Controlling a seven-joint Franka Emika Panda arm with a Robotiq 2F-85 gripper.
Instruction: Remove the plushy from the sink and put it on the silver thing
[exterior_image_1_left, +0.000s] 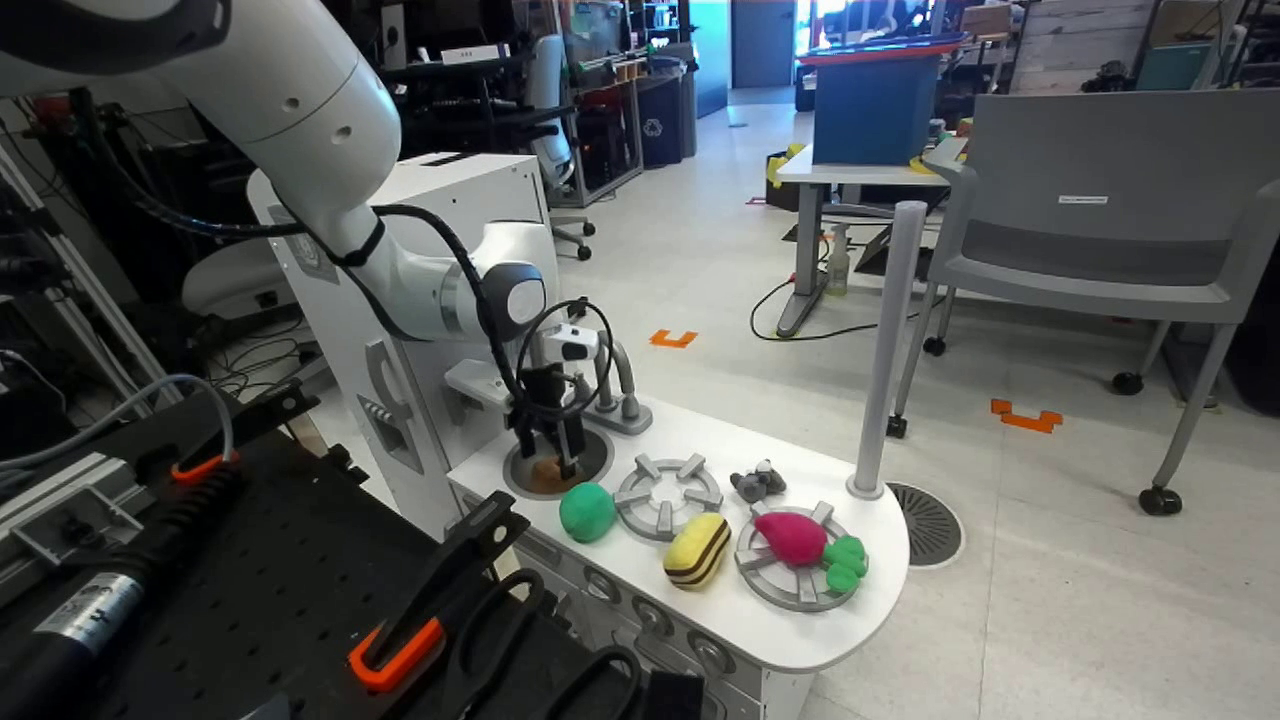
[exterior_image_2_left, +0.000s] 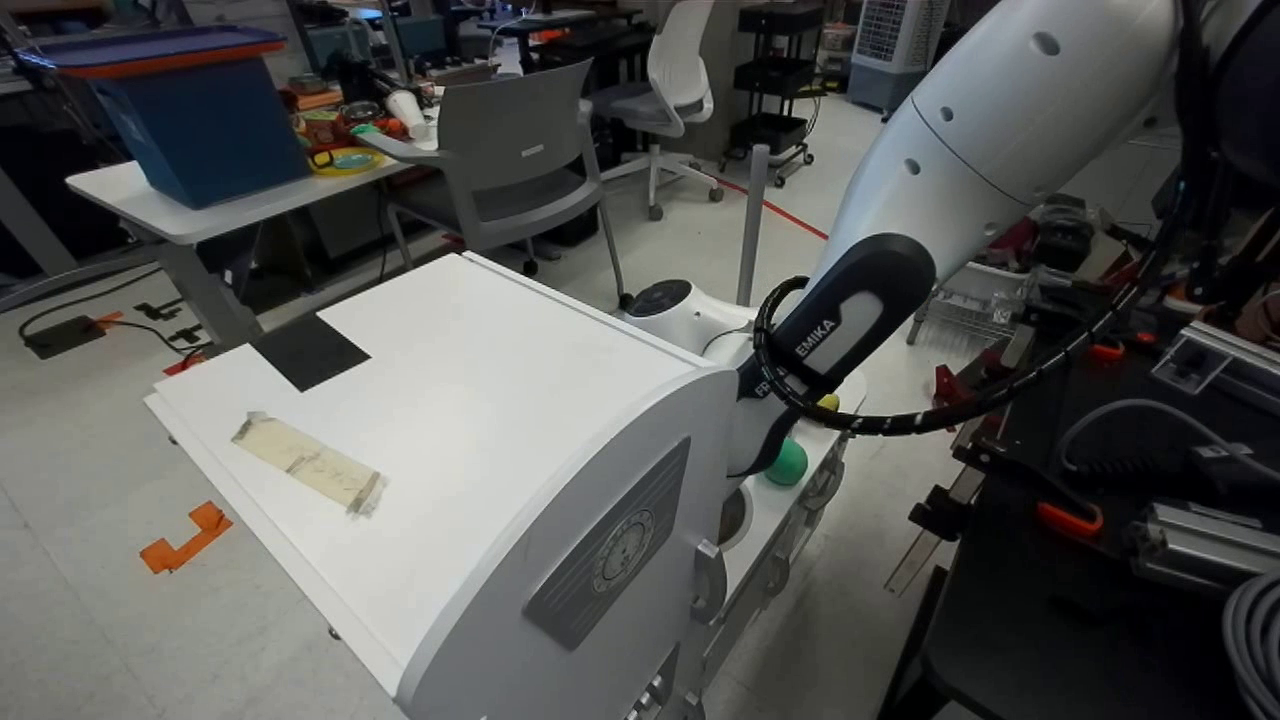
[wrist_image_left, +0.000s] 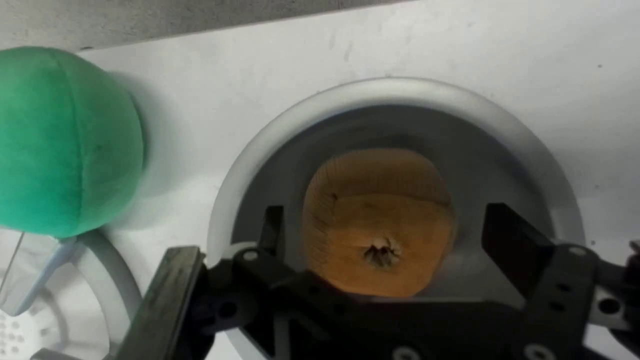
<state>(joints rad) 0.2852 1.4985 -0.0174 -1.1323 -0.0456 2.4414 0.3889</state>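
Note:
The plushy (exterior_image_1_left: 550, 477), an orange-brown soft lump, lies in the round grey sink (exterior_image_1_left: 604, 450) of the white toy kitchen. In the wrist view the plushy (wrist_image_left: 377, 185) sits inside the sink's rim (wrist_image_left: 400, 90). My gripper (exterior_image_1_left: 547, 450) points down into the sink. In the wrist view the gripper (wrist_image_left: 386, 222) is open, one finger on each side of the plushy, with a gap at both sides. Two silver-grey spoked burner rings are on the counter: a near one (exterior_image_1_left: 627, 497) beside the sink and a far one (exterior_image_1_left: 752, 577). An exterior view shows part of the sink (exterior_image_2_left: 737, 515); plushy and gripper are hidden there.
A green ball (exterior_image_1_left: 587, 512) is close beside the sink. The silver faucet (exterior_image_1_left: 627, 415) stands behind it. A yellow striped toy (exterior_image_1_left: 697, 551), a small grey toy (exterior_image_1_left: 757, 482) and a pink toy (exterior_image_1_left: 793, 540) are farther along. A white cabinet (exterior_image_2_left: 440, 400) rises beside the sink.

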